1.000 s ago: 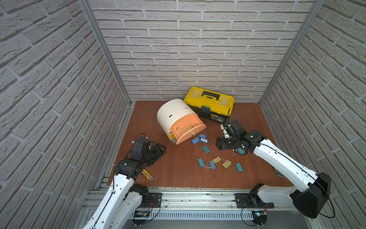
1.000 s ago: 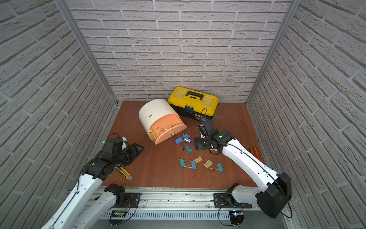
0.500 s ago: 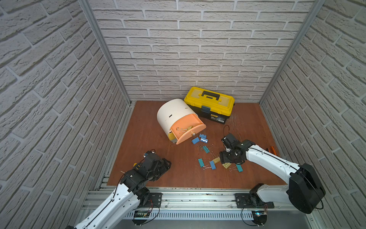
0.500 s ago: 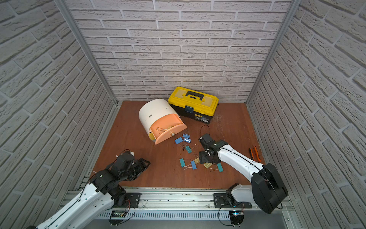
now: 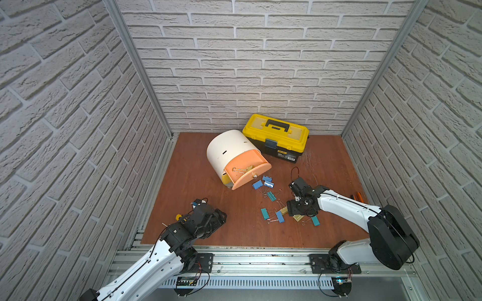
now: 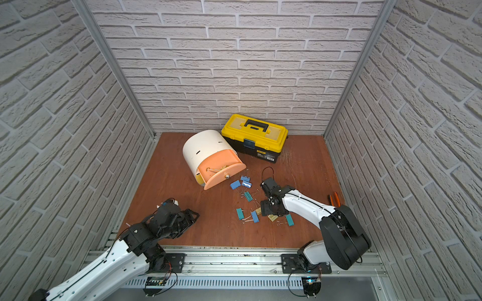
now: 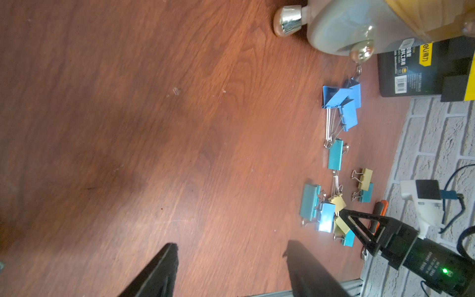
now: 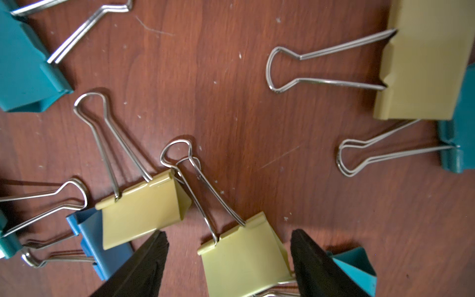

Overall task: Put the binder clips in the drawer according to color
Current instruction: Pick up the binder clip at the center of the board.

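Note:
The drawer [image 5: 229,153] is a white drum lying tilted at the back. Its peach drawer [image 5: 246,173] is pulled out with a pale yellow clip inside. Several binder clips lie on the brown table: blue ones [image 5: 263,182] by the drawer, with teal [image 5: 264,213], blue [image 5: 279,216] and yellow [image 5: 283,210] ones nearer the front. My right gripper [image 5: 297,211] is low over this cluster. It is open, its fingers on either side of a yellow clip [image 8: 244,259] without pinching it. My left gripper [image 7: 231,245] is open over bare wood at the front left [image 5: 219,216].
A yellow-black toolbox [image 5: 276,136] stands behind the drawer cabinet. An orange-handled tool [image 5: 357,196] lies by the right wall. A yellow object [image 5: 179,216] shows partly under my left arm. Brick walls enclose three sides, and a metal rail runs along the front.
My right gripper moved from beside the drawer toward the front, down onto the clip cluster, and its jaws widened. My left arm pulled back toward the front edge.

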`<state>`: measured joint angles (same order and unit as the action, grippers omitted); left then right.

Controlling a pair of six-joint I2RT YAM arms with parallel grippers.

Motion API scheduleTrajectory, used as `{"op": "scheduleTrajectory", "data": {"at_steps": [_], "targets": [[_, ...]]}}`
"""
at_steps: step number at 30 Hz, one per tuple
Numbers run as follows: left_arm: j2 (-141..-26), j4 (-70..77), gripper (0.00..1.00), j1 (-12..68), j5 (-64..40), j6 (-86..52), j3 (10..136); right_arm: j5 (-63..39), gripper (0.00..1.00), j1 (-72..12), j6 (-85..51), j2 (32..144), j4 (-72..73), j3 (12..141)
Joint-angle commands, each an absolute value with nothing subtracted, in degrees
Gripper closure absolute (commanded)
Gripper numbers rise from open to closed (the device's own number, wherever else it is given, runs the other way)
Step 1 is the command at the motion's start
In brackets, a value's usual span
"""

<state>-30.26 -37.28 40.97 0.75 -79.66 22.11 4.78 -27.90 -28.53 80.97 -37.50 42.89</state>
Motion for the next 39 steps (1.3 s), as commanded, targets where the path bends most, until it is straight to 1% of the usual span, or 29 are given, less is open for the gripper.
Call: {"op": "scheduleTrajectory", "data": {"at_steps": [1, 6, 10, 16, 23, 36, 39], "targets": [[-29.8, -36.37, 0.29, 41.31, 2.17, -79.63, 23.47, 4.13, 0.22, -27.51, -27.85, 81.18, -35.79, 42.35], [-28.92, -36.92, 0.28, 41.31, 2.58, -79.8, 23.6, 0.1, 0.22, -27.59, -28.99, 79.07, -34.86, 40.26], [-28.82, -37.03, 0.28, 41.31, 2.67, -79.8, 23.64, -0.81, 0.22, -27.81, -30.17, 76.66, -35.97, 39.08], [-29.26, -36.37, 0.28, 41.31, 2.9, -79.8, 23.64, 1.6, 0.22, -28.33, -32.05, 73.39, -39.61, 38.36], [-30.92, -35.04, 0.28, 41.4, 2.81, -79.46, 24.16, 4.65, 0.24, -28.43, -33.18, 75.06, -41.31, 39.07], [-31.0, -35.25, 0.28, 41.84, 3.68, -79.63, 24.43, 3.63, 0.34, -29.09, -31.99, 78.56, -39.77, 39.84], [-31.1, -35.32, 0.28, 41.84, 3.78, -79.61, 24.52, 3.44, 0.39, -29.22, -31.58, 79.01, -39.77, 40.36]]}}
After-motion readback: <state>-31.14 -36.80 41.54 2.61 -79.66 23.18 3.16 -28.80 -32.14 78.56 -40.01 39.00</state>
